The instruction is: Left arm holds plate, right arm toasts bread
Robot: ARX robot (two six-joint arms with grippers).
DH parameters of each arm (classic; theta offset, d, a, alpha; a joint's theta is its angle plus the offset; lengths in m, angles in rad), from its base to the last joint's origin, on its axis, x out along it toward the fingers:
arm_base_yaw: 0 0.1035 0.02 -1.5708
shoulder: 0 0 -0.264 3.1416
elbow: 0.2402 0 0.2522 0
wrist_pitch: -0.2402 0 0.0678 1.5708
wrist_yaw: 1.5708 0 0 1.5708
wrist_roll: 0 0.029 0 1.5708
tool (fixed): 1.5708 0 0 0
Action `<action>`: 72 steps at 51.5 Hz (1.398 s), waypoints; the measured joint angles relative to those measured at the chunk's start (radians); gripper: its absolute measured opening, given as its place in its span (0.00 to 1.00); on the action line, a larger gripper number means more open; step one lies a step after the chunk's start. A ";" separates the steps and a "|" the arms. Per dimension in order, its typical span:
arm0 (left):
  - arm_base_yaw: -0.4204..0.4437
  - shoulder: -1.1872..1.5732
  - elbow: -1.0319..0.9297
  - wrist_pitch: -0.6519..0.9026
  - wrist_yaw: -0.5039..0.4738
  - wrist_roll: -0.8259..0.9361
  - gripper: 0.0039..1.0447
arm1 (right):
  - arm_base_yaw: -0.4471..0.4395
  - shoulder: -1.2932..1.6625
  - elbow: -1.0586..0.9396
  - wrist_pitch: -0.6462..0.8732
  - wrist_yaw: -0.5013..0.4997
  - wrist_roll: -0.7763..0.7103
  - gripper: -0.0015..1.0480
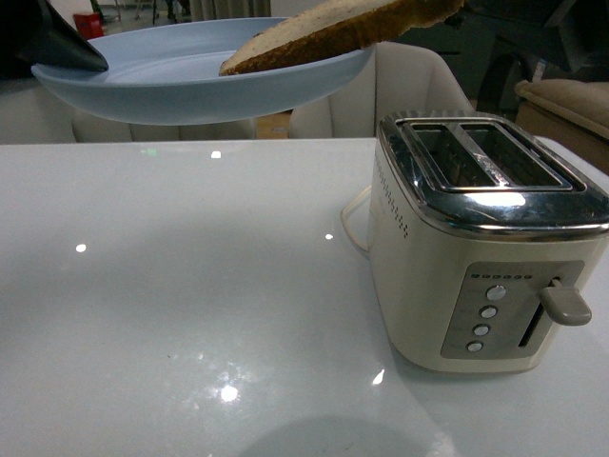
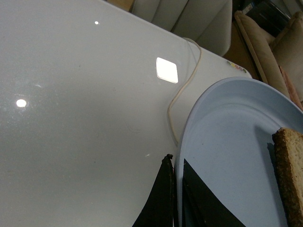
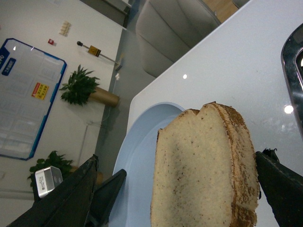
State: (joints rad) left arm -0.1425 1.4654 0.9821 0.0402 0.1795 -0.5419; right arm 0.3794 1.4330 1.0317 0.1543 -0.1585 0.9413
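Note:
The pale blue plate (image 1: 190, 86) is held up in the air above the table, with my left gripper (image 1: 67, 48) shut on its rim. In the left wrist view the thin dark fingers (image 2: 163, 198) pinch the rim of the plate (image 2: 232, 142). The bread (image 1: 333, 33) leans with one end in the plate and the other raised past the rim, toward the right. In the right wrist view the bread (image 3: 203, 170) stands between the spread fingers of my right gripper (image 3: 179, 158), which is open. One finger (image 3: 281, 184) sits just off the crust.
A cream and chrome two-slot toaster (image 1: 485, 238) stands on the white table (image 1: 190, 286) at the right, its slots up and its lever (image 1: 566, 305) raised. Its cable (image 2: 182, 85) trails across the table. Pale chairs stand beyond the far edge.

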 joint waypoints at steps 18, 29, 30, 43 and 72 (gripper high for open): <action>0.000 0.000 0.000 0.000 0.000 0.000 0.02 | 0.000 0.020 0.000 0.015 -0.010 0.062 0.32; 0.000 0.000 0.000 0.000 0.000 0.000 0.02 | 0.007 0.019 0.000 0.008 -0.007 0.063 0.04; 0.000 0.000 0.000 0.000 0.000 0.000 0.02 | 0.007 0.019 0.000 0.008 -0.006 0.063 0.03; 0.000 0.000 0.000 0.000 0.000 0.000 0.02 | 0.001 -0.043 0.043 -0.058 0.117 -0.040 0.02; 0.000 0.000 0.000 0.001 0.000 0.000 0.02 | -0.066 -0.142 0.090 -0.105 0.435 -0.679 0.02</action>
State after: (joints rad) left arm -0.1421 1.4654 0.9821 0.0410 0.1799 -0.5423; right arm 0.3130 1.2907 1.1221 0.0490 0.2764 0.2626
